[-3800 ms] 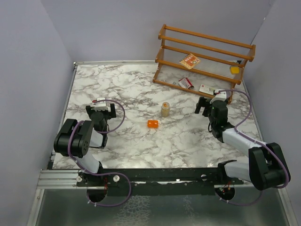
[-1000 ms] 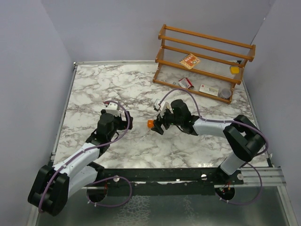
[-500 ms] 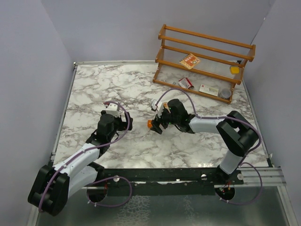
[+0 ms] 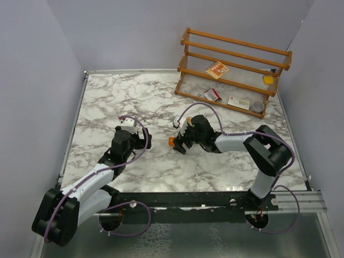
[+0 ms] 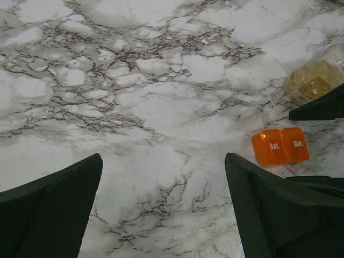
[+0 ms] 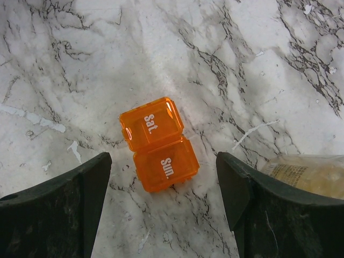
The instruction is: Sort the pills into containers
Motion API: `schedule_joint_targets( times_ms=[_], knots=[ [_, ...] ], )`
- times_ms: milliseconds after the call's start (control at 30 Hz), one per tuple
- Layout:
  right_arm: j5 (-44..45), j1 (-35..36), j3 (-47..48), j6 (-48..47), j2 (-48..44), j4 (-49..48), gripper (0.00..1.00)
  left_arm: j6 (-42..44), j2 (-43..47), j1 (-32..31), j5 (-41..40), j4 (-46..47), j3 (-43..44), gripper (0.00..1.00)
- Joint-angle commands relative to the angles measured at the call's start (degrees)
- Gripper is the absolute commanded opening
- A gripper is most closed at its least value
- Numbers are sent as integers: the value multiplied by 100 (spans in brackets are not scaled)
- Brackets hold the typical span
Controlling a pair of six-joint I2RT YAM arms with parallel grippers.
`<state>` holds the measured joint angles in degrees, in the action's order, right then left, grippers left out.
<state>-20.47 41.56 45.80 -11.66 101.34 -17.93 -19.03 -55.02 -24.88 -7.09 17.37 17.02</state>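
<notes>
Marble tabletop (image 4: 107,102), orange pill box (image 6: 158,144) untouched between jaws of released right pincer (image 6: 162,159), left pincer (image 5: 164,160) released

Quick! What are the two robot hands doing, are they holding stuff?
Left gripper: open, holding nothing.
Right gripper: open at the orange box, not gripping it.

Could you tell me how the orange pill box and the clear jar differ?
The orange pill box is flat, with two lids marked Sat. and Sun.; the clear jar is rounded, showing tan-yellow contents and a label. The box shows whole between the right gripper's open fingers; the jar is partly hidden behind one finger. Both sit on the marble table.
</notes>
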Motion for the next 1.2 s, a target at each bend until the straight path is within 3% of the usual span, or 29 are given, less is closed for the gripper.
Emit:
schedule_joint_targets(
  times_ms=[0, 700, 1167],
  knots=[
    [89, 18, -99, 101, 72, -328, 80, -66, 14, -26, -11, -13, -47, 99],
    [-88, 19, -138, 122, 225, -290, 70, -75, -18, -26, -38, 7, -49, 99],
    [1, 14, 8, 95, 333, -303, 69, -75, -90, -30, -29, 15, -44, 99]
  ],
)
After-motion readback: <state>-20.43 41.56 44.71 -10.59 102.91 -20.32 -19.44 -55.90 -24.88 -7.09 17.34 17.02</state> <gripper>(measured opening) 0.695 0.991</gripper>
